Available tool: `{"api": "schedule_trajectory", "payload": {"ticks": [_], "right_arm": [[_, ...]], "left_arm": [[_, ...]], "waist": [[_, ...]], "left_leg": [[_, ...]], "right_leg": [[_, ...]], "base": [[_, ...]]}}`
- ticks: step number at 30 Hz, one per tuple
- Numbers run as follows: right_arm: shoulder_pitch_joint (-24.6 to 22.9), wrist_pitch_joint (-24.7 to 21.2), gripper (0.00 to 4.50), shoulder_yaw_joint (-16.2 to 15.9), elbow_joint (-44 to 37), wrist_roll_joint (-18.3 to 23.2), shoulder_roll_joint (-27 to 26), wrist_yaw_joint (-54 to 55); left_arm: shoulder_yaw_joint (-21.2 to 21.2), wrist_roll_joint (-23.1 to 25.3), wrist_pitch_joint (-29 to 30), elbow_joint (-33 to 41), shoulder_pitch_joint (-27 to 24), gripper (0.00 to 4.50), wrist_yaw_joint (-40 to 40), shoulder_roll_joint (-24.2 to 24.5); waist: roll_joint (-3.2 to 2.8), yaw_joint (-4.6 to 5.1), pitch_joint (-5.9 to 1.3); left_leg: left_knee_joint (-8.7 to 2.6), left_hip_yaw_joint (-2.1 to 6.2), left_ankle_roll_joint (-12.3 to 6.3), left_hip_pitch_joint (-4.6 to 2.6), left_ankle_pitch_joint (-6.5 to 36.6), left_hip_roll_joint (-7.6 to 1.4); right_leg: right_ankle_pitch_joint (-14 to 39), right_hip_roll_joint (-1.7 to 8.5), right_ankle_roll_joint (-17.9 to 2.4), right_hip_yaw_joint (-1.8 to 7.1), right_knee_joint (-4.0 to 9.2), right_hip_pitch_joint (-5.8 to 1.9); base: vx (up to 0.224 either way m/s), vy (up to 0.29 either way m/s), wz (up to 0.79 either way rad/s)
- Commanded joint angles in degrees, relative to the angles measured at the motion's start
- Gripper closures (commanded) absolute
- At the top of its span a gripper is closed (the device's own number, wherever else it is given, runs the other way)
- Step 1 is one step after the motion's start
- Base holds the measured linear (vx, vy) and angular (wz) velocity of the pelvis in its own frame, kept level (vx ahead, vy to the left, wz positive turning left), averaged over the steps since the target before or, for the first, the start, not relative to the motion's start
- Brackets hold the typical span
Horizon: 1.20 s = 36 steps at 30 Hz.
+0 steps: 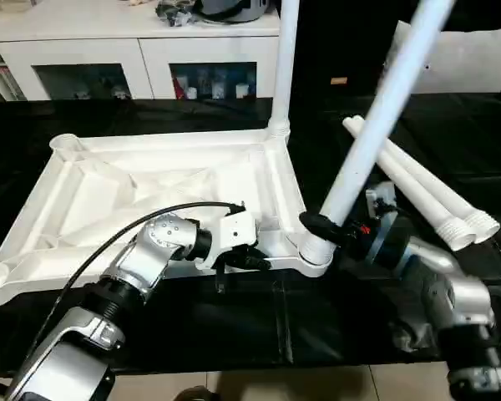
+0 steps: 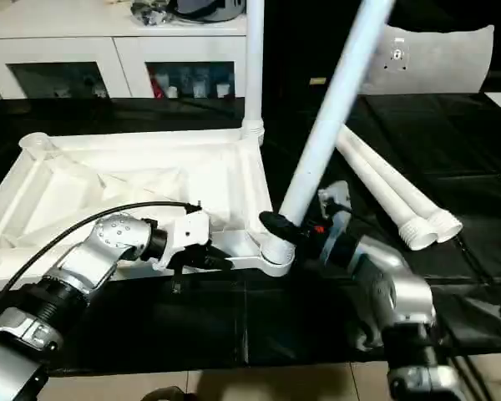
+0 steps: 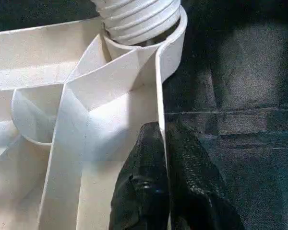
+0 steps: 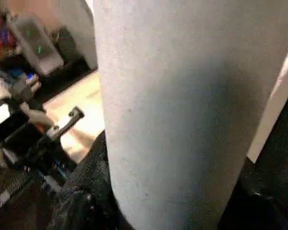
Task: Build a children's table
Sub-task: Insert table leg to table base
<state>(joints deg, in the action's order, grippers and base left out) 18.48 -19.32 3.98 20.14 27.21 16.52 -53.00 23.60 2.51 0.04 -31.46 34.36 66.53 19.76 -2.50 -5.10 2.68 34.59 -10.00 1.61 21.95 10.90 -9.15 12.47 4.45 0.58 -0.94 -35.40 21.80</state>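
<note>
- The table top (image 1: 150, 192) lies ribbed side up on the black-covered surface (image 1: 234, 326), toward its left half, with its near long edge parallel to the surface's front edge.
- One leg (image 1: 284, 58) already stands upright in the top's far right corner socket.
- The step in hand is seating a second leg (image 1: 384, 109) in the near right corner socket (image 1: 316, 251). The leg's ribbed end sits in that socket, but the leg leans away to the right, so it looks not yet square.
- The right tool (image 1: 321, 225) is clamped around this leaning leg just above the socket.
- The left tool (image 3: 165, 158) is pinched shut on the top's near rim wall, beside the same socket, steadying the top.
- Next, I judge, the leg must be tipped upright over the socket and pressed or twisted home while the left grip keeps the top from sliding.
- Two spare legs (image 1: 417, 188) lie side by side on the right part of the surface, well apart from the top.
- Behind the surface stands a white cabinet (image 1: 142, 50) with glass doors; a white panel (image 1: 468, 58) leans at the far right.
</note>
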Motion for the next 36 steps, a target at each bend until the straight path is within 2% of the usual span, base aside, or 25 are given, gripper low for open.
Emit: {"api": "schedule_trajectory", "payload": {"ticks": [1,3,4,5,7,8,9,10,12,13,14,15,16,18,19,22,23,24,25,26,27,30,31,34,36], "right_arm": [[-2.96,-0.77,2.59,-0.68,2.38,-1.40,-0.17,1.26],[-4.07,-0.23,2.59,-0.48,1.87,-1.27,-0.44,1.22],[-4.69,0.23,2.59,-0.55,1.44,-1.49,-0.45,1.37],[-5.18,0.97,2.59,-0.75,1.18,-1.95,-0.36,1.58],[-6.03,3.74,2.59,-2.69,1.05,-5.28,0.80,2.14],[-6.31,4.58,2.59,-3.57,0.94,-6.69,1.30,2.36],[-6.51,5.69,2.59,-4.62,1.07,-8.45,1.91,2.79],[-6.70,8.59,2.59,-7.44,1.71,-12.51,3.54,2.89],[-6.76,9.20,2.59,-8.53,1.67,-13.90,4.28,2.70],[-6.79,9.44,2.59,-9.75,1.23,-15.24,5.21,2.17],[-6.80,9.43,2.59,-9.87,1.16,-15.37,5.31,2.11],[-7.02,9.32,2.59,-10.52,0.52,-15.92,5.87,1.68],[-7.17,9.46,2.59,-10.99,0.26,-16.25,6.20,1.48],[-7.21,9.61,2.59,-11.45,0.20,-16.57,6.45,1.28],[-7.38,10.02,2.59,-12.55,0.11,-17.16,7.00,0.73],[-7.69,10.82,2.59,-13.90,0.50,-17.65,7.23,0.52],[-7.63,10.86,2.59,-14.17,0.69,-17.76,7.25,0.48],[-7.47,10.91,2.59,-14.49,0.99,-17.94,7.26,0.42],[-6.89,11.06,2.59,-15.27,1.80,-18.67,7.32,0.29],[-6.75,11.13,2.59,-15.53,2.00,-18.94,7.35,0.25],[-6.39,11.21,2.59,-16.03,2.40,-19.48,7.38,0.16],[-4.48,10.70,2.59,-17.70,3.77,-20.23,7.02,-0.02],[-4.18,10.40,2.59,-18.15,3.78,-20.26,6.98,-0.03],[-4.24,9.24,2.59,-18.50,2.69,-19.68,6.61,-0.24],[-4.87,8.97,2.59,-18.24,1.98,-19.37,6.55,-0.24]], "left_arm": [[1.70,1.95,0.04,-0.79,-0.25,4.50,0.36,0.07],[1.68,2.02,-0.02,-0.97,-0.24,4.50,0.31,0.01],[1.67,2.04,-0.05,-1.04,-0.23,4.50,0.32,0.02],[1.67,2.07,-0.11,-1.15,-0.22,4.50,0.34,0.03],[1.72,2.19,-0.27,-1.46,-0.15,4.50,0.36,0.02],[1.74,2.22,-0.31,-1.48,-0.15,4.50,0.42,0.08],[1.78,2.28,-0.39,-1.59,-0.13,4.50,0.46,0.12],[1.93,2.47,-0.65,-1.91,-0.07,4.50,0.54,0.18],[2.01,2.57,-0.72,-1.95,-0.06,4.50,0.60,0.21],[2.22,2.83,-0.99,-2.19,-0.05,4.50,0.68,0.27],[2.24,2.86,-1.02,-2.22,-0.05,4.50,0.69,0.28],[2.38,2.97,-1.06,-2.05,-0.23,4.50,0.75,0.34],[2.45,3.03,-1.17,-2.04,-0.35,4.50,0.76,0.36],[2.52,3.09,-1.30,-2.14,-0.41,4.50,0.82,0.38],[2.74,3.21,-1.60,-2.21,-0.62,4.50,0.98,0.48],[2.92,3.16,-1.81,-1.85,-1.08,4.50,1.28,0.74],[2.93,3.13,-1.89,-1.84,-1.12,4.50,1.38,0.80],[2.95,3.09,-1.98,-1.90,-1.10,4.50,1.55,0.85],[3.09,3.01,-2.14,-2.01,-0.96,4.50,2.06,0.95],[3.16,2.99,-2.15,-1.95,-0.95,4.50,2.24,1.00],[3.31,3.04,-2.22,-1.97,-0.83,4.50,2.47,1.03],[3.73,3.51,-3.01,-3.34,0.55,4.50,3.16,0.79],[3.84,3.66,-3.18,-3.59,0.91,4.50,3.33,0.74],[3.73,3.78,-3.34,-4.49,2.54,4.50,3.85,0.62],[3.54,3.70,-3.34,-4.83,3.19,4.50,4.15,0.72]], "waist": [[0.19,0.40,-3.30],[0.14,0.38,-3.36],[-0.13,0.34,-3.36],[-0.06,0.35,-3.42],[0.02,0.37,-3.38],[-0.42,0.36,-3.38],[-0.14,0.48,-3.21],[-0.18,0.52,-3.17],[-0.18,0.67,-2.91],[-0.14,0.89,-2.50],[-0.14,0.89,-2.50],[0.11,1.12,-2.25],[0.16,1.16,-2.45],[0.18,1.12,-2.61],[0.13,1.07,-2.84],[0.01,1.12,-2.87],[0.08,1.10,-2.83],[-0.31,1.06,-2.80],[-0.92,1.22,-2.82],[-0.60,1.46,-2.75],[-0.89,1.44,-2.79],[-0.86,2.05,-2.63],[-1.12,2.51,-2.45],[-0.89,2.73,-2.49],[-0.79,2.69,-2.36]], "left_leg": [[-4.96,1.14,-0.44,-1.33,13.28,-3.79],[-4.96,1.14,-0.59,-1.33,12.72,-3.83],[-5.01,1.11,-0.63,-1.34,12.58,-3.83],[-4.98,1.14,-0.62,-1.38,12.50,-3.82],[-5.02,1.12,-0.63,-1.28,12.47,-3.75],[-5.03,1.17,-0.50,-1.32,12.74,-3.72],[-5.14,1.15,-0.24,-1.25,13.76,-3.72],[-5.24,1.19,0.01,-1.34,14.65,-3.71],[-5.51,1.27,0.84,-1.54,17.30,-3.76],[-5.78,1.34,1.33,-1.74,20.33,-3.72],[-5.78,1.34,1.33,-1.74,20.33,-3.72],[-6.05,1.64,2.32,-2.39,24.86,-3.78],[-6.11,1.78,2.53,-2.45,24.89,-3.84],[-6.18,1.79,2.31,-2.33,23.65,-3.91],[-6.12,1.63,1.62,-2.06,21.14,-3.88],[-6.00,1.42,0.52,-1.78,19.47,-3.78],[-6.01,1.42,0.48,-1.74,19.27,-3.77],[-6.05,1.43,0.59,-1.85,19.54,-3.78],[-6.20,1.58,1.34,-2.09,21.61,-3.79],[-6.35,1.64,1.89,-2.11,23.27,-3.81],[-6.40,1.73,2.19,-2.26,24.11,-3.84],[-6.60,1.87,2.74,-2.38,26.88,-3.73],[-6.86,2.13,3.23,-2.65,29.51,-3.67],[-6.93,2.08,3.12,-2.86,30.09,-3.72],[-7.02,2.06,2.91,-2.64,29.34,-3.79]], "right_leg": [[6.56,3.87,-15.63,1.61,4.19,-1.70],[5.53,3.84,-15.58,1.61,4.14,-1.71],[4.80,3.78,-15.46,1.57,4.23,-1.67],[4.36,3.80,-15.50,1.57,4.15,-1.72],[4.08,3.81,-15.31,1.53,4.20,-1.76],[4.42,3.87,-15.33,1.55,4.19,-1.74],[5.83,3.76,-14.99,1.53,4.44,-1.70],[7.47,3.87,-14.61,1.60,4.57,-1.68],[11.57,3.88,-13.56,1.66,5.01,-1.52],[16.14,3.87,-12.81,1.75,5.45,-1.32],[16.14,3.87,-12.81,1.75,5.45,-1.32],[23.76,4.15,-11.17,1.92,6.19,-1.08],[24.36,4.21,-10.63,2.09,6.31,-1.08],[22.04,4.08,-10.74,2.16,6.17,-1.13],[17.17,3.93,-11.58,2.12,5.83,-1.34],[14.59,3.81,-12.12,2.01,5.64,-1.53],[14.96,3.83,-11.92,2.00,5.74,-1.52],[15.65,3.85,-11.77,2.03,5.79,-1.40],[17.94,3.88,-11.49,2.03,5.94,-1.26],[19.05,3.73,-11.13,1.98,6.11,-1.19],[19.43,3.78,-11.07,2.01,6.11,-1.13],[20.58,3.68,-10.85,1.89,6.40,-0.99],[23.56,3.74,-10.25,1.85,6.68,-0.95],[23.46,3.71,-10.21,2.05,6.98,-0.74],[22.86,3.79,-10.37,2.13,6.98,-0.80]], "base": [[0.000,0.000,0.00],[0.000,0.000,0.00],[0.000,0.000,0.00],[0.000,0.000,0.00],[0.000,0.000,0.00],[0.000,0.000,0.00],[0.000,0.000,0.00],[0.000,0.000,0.00],[0.000,0.000,0.00],[0.000,0.000,0.00],[0.000,0.000,0.00],[0.000,0.000,0.00],[0.000,0.000,0.00],[0.000,0.000,0.00],[0.000,0.000,0.00],[0.000,0.000,0.00],[0.000,0.000,0.00],[0.000,0.000,0.00],[0.000,0.000,0.00],[0.000,0.000,0.00],[0.000,0.000,0.00],[0.000,0.000,0.00],[0.000,0.000,0.00],[0.000,0.000,0.00],[0.000,0.000,0.00]]}}
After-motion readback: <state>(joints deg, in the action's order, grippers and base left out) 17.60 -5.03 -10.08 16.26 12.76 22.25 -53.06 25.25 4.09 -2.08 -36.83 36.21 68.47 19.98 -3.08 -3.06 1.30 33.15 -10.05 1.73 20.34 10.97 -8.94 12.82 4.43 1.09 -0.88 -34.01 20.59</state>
